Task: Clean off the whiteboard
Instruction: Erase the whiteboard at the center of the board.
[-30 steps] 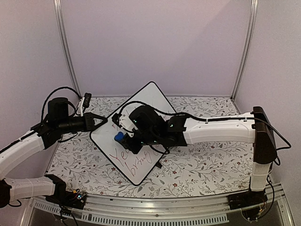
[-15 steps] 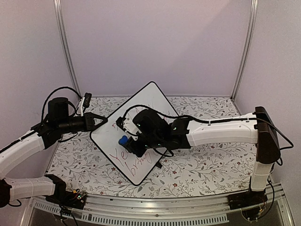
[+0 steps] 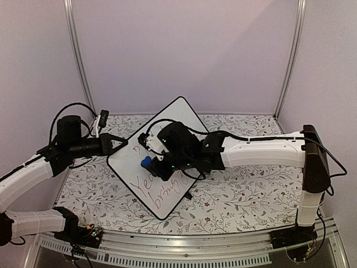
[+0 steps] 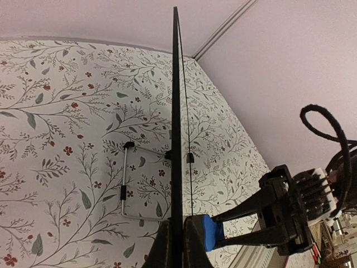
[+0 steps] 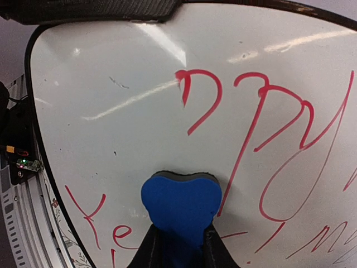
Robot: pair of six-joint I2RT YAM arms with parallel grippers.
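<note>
The whiteboard (image 3: 167, 125) stands tilted on one corner in the middle of the table, with red handwriting across its face (image 5: 262, 139). My left gripper (image 3: 124, 143) is shut on the board's left corner; in the left wrist view the board's black rim (image 4: 176, 111) runs edge-on between my fingers. My right gripper (image 3: 152, 163) is shut on a blue eraser (image 5: 181, 204) and presses its dark felt side against the board's face, just left of the red strokes. The eraser also shows in the left wrist view (image 4: 208, 233).
The table has a floral cloth (image 3: 240, 195). The board's wire stand (image 4: 124, 178) sticks out behind it. Lilac walls and metal posts (image 3: 78, 56) close in the back. A metal rail (image 3: 167, 251) runs along the near edge.
My right gripper with the eraser slid slightly right then back and a little up across the board, wiping part of the upper red writing. The left arm kept still.
</note>
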